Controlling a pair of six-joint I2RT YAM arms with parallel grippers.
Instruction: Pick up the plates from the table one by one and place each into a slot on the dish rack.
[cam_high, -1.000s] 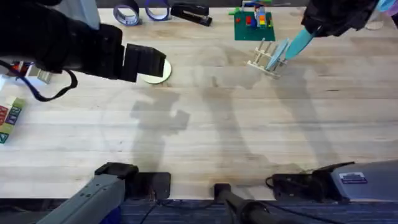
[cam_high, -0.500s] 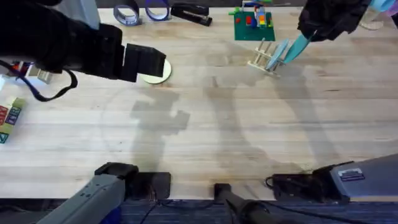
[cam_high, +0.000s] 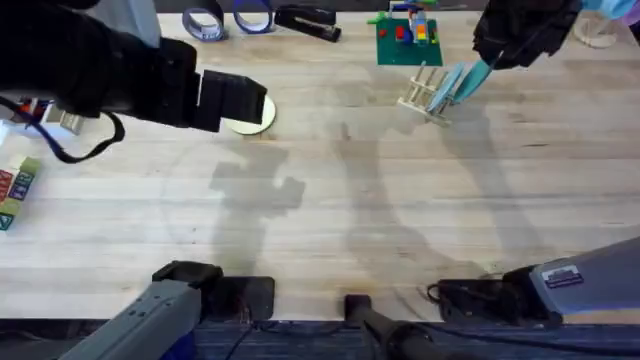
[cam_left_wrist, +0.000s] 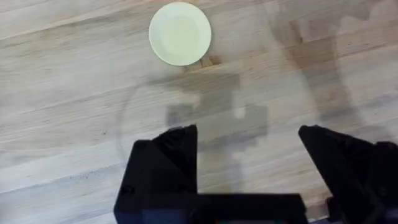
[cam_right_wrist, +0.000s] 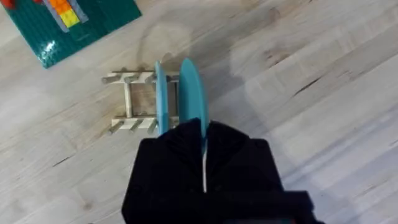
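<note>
A pale yellow plate (cam_high: 257, 116) (cam_left_wrist: 180, 33) lies flat on the table (cam_high: 330, 220). My left gripper (cam_high: 245, 103) (cam_left_wrist: 249, 155) hovers above and just beside it, open and holding nothing. The dish rack (cam_high: 420, 92) (cam_right_wrist: 134, 102) stands at the far right with a light blue plate (cam_high: 444, 92) (cam_right_wrist: 160, 99) upright in one slot. My right gripper (cam_high: 490, 58) (cam_right_wrist: 203, 146) is shut on the rim of a turquoise plate (cam_high: 470, 76) (cam_right_wrist: 191, 90). That plate hangs on edge, tilted, at the rack's end beside the light blue one.
A green brick baseplate (cam_high: 405, 42) (cam_right_wrist: 68, 25) with coloured bricks sits just behind the rack. Two tape rolls (cam_high: 205, 22) and a black stapler (cam_high: 306, 20) line the far edge. Toy blocks (cam_high: 12, 192) lie at the left edge.
My right gripper has carried the turquoise plate a little left and down toward the rack. The left arm and the yellow plate have not moved.
</note>
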